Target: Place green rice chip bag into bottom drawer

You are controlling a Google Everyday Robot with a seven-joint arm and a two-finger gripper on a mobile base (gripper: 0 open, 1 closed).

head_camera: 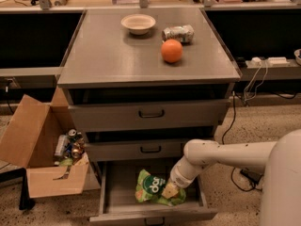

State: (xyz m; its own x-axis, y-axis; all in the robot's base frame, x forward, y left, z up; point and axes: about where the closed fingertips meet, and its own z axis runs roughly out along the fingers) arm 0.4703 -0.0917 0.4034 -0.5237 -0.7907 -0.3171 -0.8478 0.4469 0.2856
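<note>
The green rice chip bag [151, 188] lies in the tray of the bottom drawer [117, 185], right of the tray's middle and towards its near edge, logo up and crumpled along its near side. It reads as a light, air-puffed foil pack: soft, crinkly and slick, with brittle chips inside, so a hard squeeze across the belly would likely crush the contents or let the film slide out. The better hold would be a pinch on a flat sealed end or a gathered corner, where the film is doubled and nothing breaks. The end effector [169, 190] sits low in the drawer at the bag's right end, touching or overlapping that edge; it is shut, but whether it has hold of the film or merely rests against it, I cannot tell, since the wrist and the bag's folds cover the contact. The white arm [221, 154] reaches in from the right, over the drawer's side wall. The drawer is pulled well out towards the near side, its dark handle on the front panel. Above it the middle drawer [141, 149] and top drawer [150, 114] look close to shut. On the cabinet's surface [108, 55] sit an orange [172, 51], a crushed silver can [178, 33] just beyond it, and a pale bowl [138, 24] to the far left of those. An open cardboard box [33, 140] holding cans stands on the floor left of the cabinet.
</note>
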